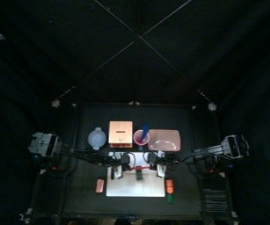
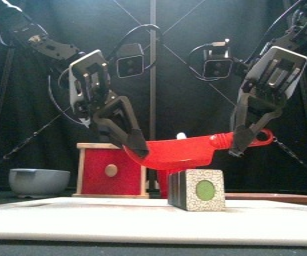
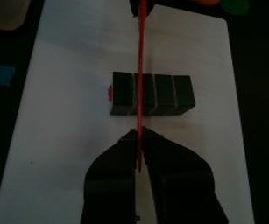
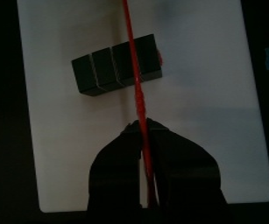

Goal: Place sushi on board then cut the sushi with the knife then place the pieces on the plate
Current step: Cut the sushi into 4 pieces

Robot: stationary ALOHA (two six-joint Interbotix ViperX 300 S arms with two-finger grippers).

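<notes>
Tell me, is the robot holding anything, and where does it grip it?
Yes, a red knife, held over the sushi roll. The left gripper clamps one end of it and the right gripper the other.

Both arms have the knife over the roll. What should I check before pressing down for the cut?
1. Sushi roll lies on the white board: ok.
2. Left gripper and right gripper each shut on an end of the red knife: ok.
3. Blade crosses the roll near a seam between blocks: ok.
4. Blade touching the roll's top: cannot tell.
5. Pink plate behind the board, free for pieces: ok.
</notes>
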